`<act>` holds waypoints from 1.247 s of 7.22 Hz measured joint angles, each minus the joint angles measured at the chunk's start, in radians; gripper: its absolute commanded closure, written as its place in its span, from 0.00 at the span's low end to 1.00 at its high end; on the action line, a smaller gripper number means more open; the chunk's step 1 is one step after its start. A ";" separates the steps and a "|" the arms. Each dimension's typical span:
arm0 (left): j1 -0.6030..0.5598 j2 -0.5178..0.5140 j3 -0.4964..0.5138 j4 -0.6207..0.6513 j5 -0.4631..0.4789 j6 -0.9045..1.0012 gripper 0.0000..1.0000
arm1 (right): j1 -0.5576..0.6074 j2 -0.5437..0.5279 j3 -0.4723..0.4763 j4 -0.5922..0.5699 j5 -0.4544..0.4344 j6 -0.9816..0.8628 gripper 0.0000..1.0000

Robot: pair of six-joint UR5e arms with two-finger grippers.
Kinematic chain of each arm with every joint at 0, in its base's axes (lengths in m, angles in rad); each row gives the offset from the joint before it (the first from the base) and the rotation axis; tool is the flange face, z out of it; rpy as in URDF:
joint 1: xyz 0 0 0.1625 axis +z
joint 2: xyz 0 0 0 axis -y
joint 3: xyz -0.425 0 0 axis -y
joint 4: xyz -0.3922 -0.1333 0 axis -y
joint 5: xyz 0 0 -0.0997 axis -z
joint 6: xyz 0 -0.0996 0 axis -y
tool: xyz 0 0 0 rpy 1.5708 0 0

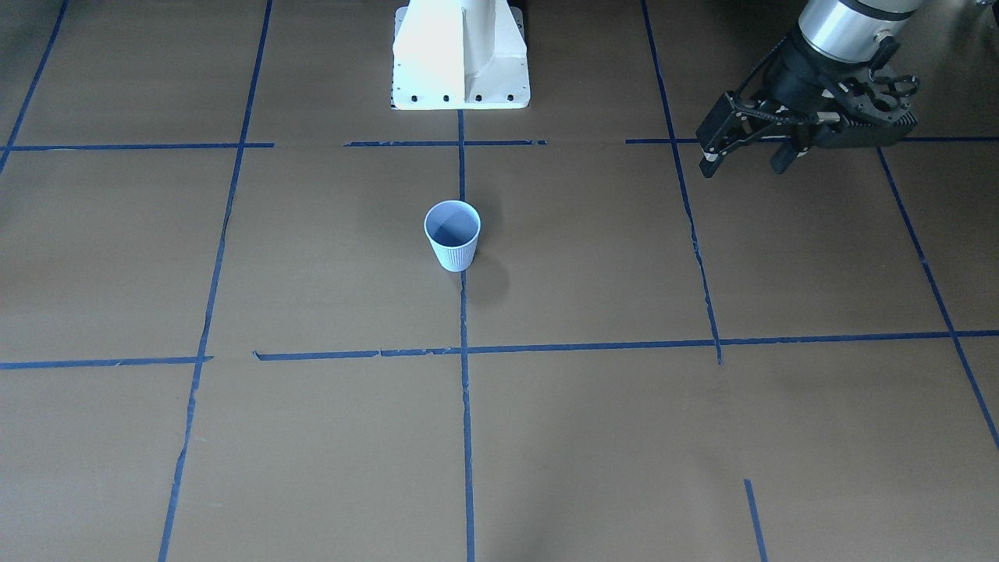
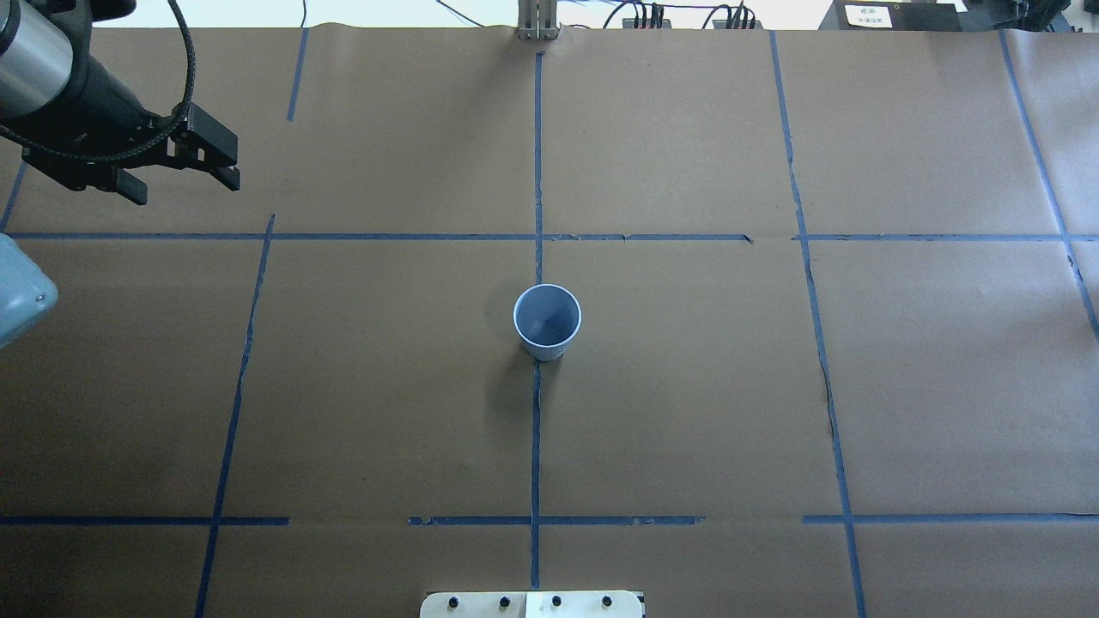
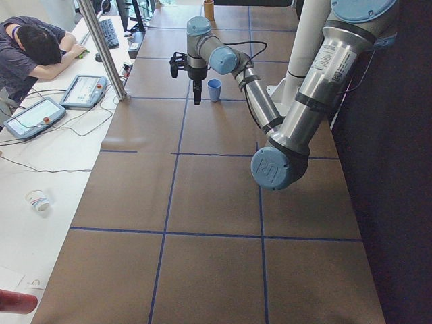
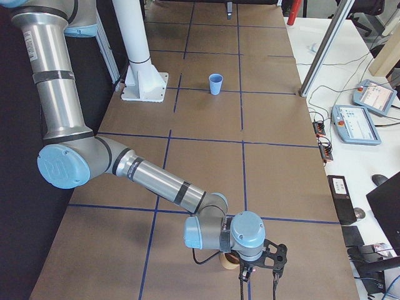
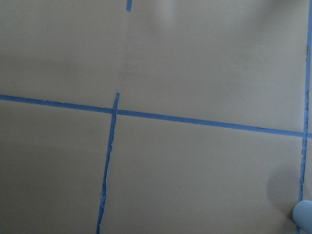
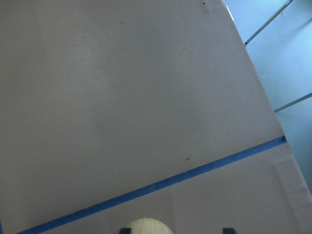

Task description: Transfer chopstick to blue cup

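The blue cup (image 1: 453, 234) (image 2: 547, 322) stands upright and empty at the table's middle, on a tape line. My left gripper (image 1: 745, 165) (image 2: 182, 184) hangs open and empty above the table, far off to the cup's side; only the cup's edge (image 5: 304, 215) enters its wrist view. My right gripper (image 4: 258, 284) is low at the table's far right end, beside a tan round holder (image 4: 230, 261) (image 6: 148, 227). Its two fingertips (image 6: 126, 230) stand wide apart at the wrist view's bottom edge, with the holder showing between them. I cannot make out the chopstick.
The white robot base (image 1: 460, 58) stands behind the cup. The table's edge (image 6: 253, 73) runs close to my right gripper. A person (image 3: 34, 47) leans on the side table next to teach pendants (image 3: 84, 91) (image 4: 358, 124) and cables.
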 measured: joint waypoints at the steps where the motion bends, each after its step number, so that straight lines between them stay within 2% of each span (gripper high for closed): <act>1: 0.000 0.000 -0.002 0.000 0.000 -0.002 0.00 | -0.001 0.000 0.011 0.000 0.000 0.007 1.00; 3: 0.003 0.008 -0.005 0.000 0.002 -0.005 0.00 | 0.004 -0.001 0.051 0.001 0.002 0.009 1.00; 6: 0.005 0.012 -0.010 -0.001 0.003 -0.007 0.00 | 0.080 -0.041 0.199 -0.023 0.022 0.006 1.00; 7: 0.005 0.012 -0.017 -0.001 0.002 -0.008 0.00 | 0.114 -0.058 0.262 -0.071 0.044 0.003 1.00; 9: 0.005 0.012 -0.025 -0.001 0.002 -0.009 0.00 | 0.156 -0.072 0.433 -0.252 0.081 -0.005 1.00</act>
